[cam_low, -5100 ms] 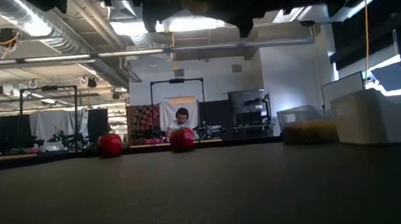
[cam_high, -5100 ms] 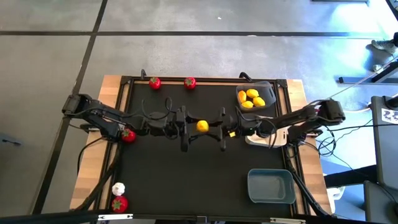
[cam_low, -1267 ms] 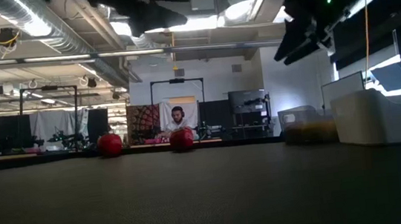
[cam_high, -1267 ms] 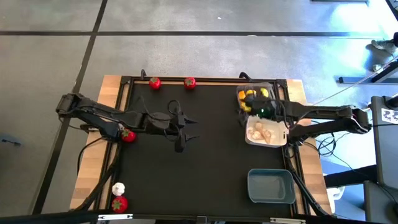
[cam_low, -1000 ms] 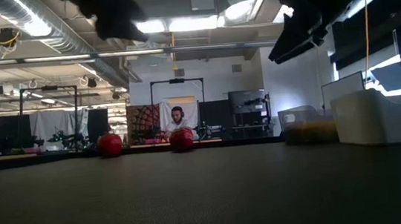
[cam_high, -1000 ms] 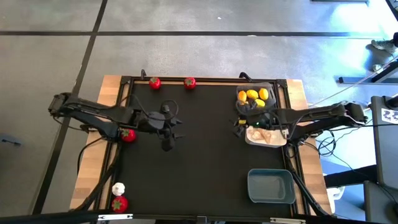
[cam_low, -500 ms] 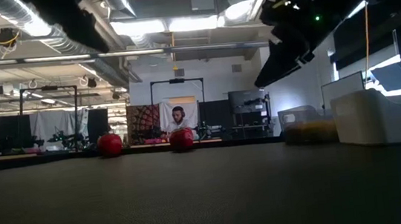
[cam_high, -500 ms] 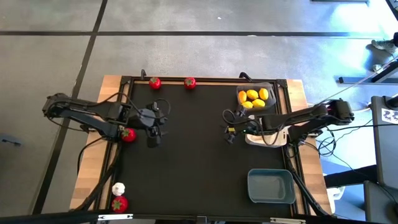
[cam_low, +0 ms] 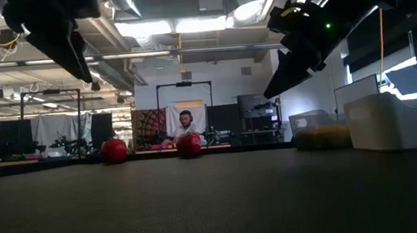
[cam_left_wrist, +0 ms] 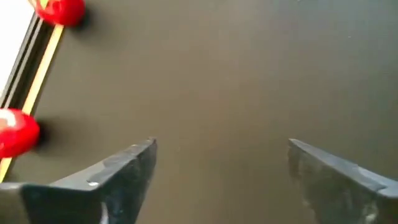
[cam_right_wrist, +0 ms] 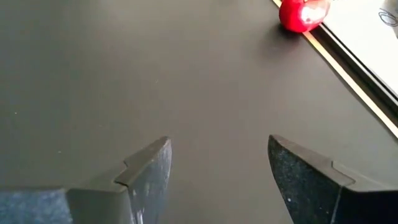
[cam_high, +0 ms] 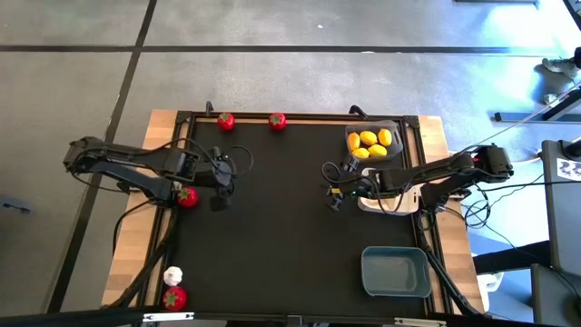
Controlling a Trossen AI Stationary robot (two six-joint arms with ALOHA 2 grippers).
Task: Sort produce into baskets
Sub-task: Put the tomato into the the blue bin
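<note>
Two red fruits (cam_high: pixel 226 120) (cam_high: pixel 277 119) rest on the black mat's far edge, and a third (cam_high: pixel 187 196) on its left edge. A white bulb (cam_high: pixel 172 274) and another red fruit (cam_high: pixel 173 296) lie at the near left corner. Lemons (cam_high: pixel 369 142) fill the dark grey basket (cam_high: pixel 394 127) at the far right. The white basket (cam_high: pixel 396 205) is partly hidden under my right arm. The blue-grey basket (cam_high: pixel 395 271) stands near right. My left gripper (cam_high: pixel 218 193) (cam_left_wrist: pixel 221 146) hangs open above the mat just right of the left-edge fruit. My right gripper (cam_high: pixel 333 189) (cam_right_wrist: pixel 217 140) hangs open left of the white basket.
The middle of the mat (cam_high: pixel 281 227) between the two grippers is bare. A raised black frame (cam_high: pixel 182 145) borders the mat, with wooden table strips outside it. In the low view a person (cam_low: pixel 186 123) sits far behind the table.
My left gripper has gone toward the table's left edge, tipping further downward, and now hangs close to the left-edge red fruit. My right gripper has moved from the white basket toward the table's middle and sunk a little. One lemon has moved into the dark grey basket.
</note>
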